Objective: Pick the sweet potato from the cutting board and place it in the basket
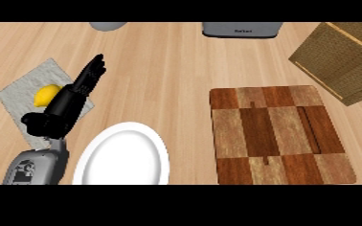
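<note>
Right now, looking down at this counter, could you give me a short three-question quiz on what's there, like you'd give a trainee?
1. True or false: a sweet potato lies on the cutting board.
2. Which thing sits closest to the left hand? A) the basket B) the lemon C) the grey appliance
3. Fill in: the white plate lies to the ____ of the cutting board.

Key
1. False; the board's top shows no sweet potato.
2. B; the lemon rests on a grey cloth just beside the hand.
3. Left.
</note>
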Tool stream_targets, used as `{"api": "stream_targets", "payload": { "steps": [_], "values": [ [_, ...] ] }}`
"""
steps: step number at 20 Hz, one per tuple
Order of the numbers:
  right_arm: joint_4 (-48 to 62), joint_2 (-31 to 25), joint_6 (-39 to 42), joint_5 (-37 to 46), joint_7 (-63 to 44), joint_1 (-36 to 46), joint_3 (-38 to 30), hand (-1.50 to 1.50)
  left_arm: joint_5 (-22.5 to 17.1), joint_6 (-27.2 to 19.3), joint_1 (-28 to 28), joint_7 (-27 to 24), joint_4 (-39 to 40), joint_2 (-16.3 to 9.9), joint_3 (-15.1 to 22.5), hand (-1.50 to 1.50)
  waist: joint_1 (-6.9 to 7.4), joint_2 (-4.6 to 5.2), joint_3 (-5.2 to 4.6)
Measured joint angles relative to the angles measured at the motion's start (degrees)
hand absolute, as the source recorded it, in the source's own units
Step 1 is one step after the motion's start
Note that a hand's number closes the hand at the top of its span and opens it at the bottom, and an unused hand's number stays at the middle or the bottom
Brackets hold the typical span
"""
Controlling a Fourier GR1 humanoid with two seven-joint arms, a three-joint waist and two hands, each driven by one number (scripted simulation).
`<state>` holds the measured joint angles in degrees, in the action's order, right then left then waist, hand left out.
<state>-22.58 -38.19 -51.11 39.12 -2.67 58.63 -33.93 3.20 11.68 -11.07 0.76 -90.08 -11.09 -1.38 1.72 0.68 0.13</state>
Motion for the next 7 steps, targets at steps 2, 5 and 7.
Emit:
{"api": "stream_targets", "payload": {
  "steps": [2, 5, 7],
  "values": [
    [-0.6, 0.2, 0.0, -2.1, 1.9, 0.7, -1.2, -1.50, -0.1, 0.2, -1.1, 0.4, 0.7, -0.3, -0.4, 0.00, -0.08, 0.00, -0.01],
    [-2.1, -0.7, 0.8, -5.9, 3.4, 0.4, -3.6, -1.50, 0.3, 0.1, -0.7, -0.8, 1.4, 0.0, -0.5, 0.00, -0.48, -0.17, -0.04],
    [-2.9, -1.3, 1.6, -8.2, 3.1, 0.4, -5.1, -1.50, -0.1, 0.3, 0.1, -0.1, 0.1, -0.1, -0.6, 0.00, -0.64, -0.34, -0.05]
  ]
}}
